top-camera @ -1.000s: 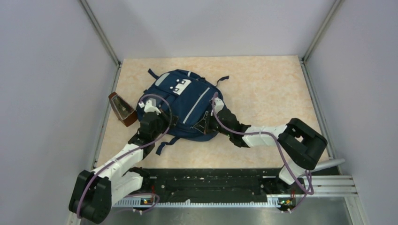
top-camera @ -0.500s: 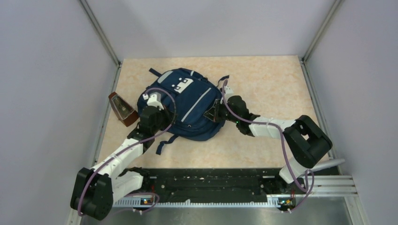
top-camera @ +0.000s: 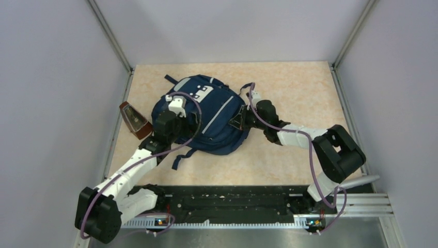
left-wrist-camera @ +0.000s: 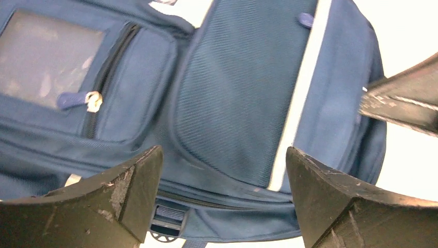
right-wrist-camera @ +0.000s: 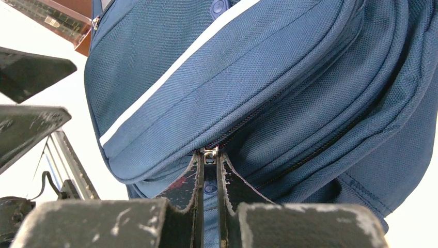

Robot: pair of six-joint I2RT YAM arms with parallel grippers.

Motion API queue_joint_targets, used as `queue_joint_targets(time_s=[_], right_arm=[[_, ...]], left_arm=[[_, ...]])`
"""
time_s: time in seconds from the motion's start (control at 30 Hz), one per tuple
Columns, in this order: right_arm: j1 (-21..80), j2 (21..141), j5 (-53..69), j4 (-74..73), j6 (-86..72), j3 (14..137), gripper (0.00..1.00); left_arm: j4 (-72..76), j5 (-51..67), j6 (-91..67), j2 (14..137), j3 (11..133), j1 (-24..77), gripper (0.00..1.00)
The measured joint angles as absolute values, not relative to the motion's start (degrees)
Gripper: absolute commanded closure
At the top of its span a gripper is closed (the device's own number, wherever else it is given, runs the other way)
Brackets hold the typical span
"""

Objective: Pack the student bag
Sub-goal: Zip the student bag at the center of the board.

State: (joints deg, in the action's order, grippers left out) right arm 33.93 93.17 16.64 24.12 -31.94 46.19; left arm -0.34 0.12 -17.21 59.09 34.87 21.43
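The student bag point(top-camera: 209, 116) lies front-up on the bench point(top-camera: 294, 93), left of centre and toward the far side, between my two arms. My right tool point(right-wrist-camera: 209, 170) is pinched tight on the little metal zip pull point(right-wrist-camera: 209, 153) at the bag's right edge. My left tool point(left-wrist-camera: 222, 160) stands wide open over the bag's left half with nothing in it.

That is my worry. With the left side unheld, nothing anchors the bag, so a tug on the zip would likely drag the whole bag across the bench instead of running the slider. The pull is a small tab held only at my fingertips, and a sideways or jerky pull could let it slip out. The fabric bulges just above the slider, so it could bunch and jam the teeth. If the bag slides left, it may knock the brown case point(top-camera: 134, 120) standing close beside it. The loose strap point(top-camera: 178, 157) trailing off the near side could also catch under my left arm.

As for writing, the white patch point(top-camera: 199, 95) on the front carries dark marks too small to read. The clear window pocket point(left-wrist-camera: 49, 57) looks blank, and I see no brand name.
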Motion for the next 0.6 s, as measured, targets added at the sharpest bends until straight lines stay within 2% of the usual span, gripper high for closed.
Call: queue_joint_targets(time_s=[0.27, 0.6], right_arm=[[33.8, 92.9, 16.8, 23.7, -31.9, 46.2, 1.00], [33.7, 91.9, 16.7, 23.1, -31.9, 45.4, 1.00]], left_arm=[[1.4, -2.3, -5.3, 60.5, 37.4, 37.5, 0.03], [8.2, -6.4, 5.1, 74.9, 40.1, 43.1, 0.03]])
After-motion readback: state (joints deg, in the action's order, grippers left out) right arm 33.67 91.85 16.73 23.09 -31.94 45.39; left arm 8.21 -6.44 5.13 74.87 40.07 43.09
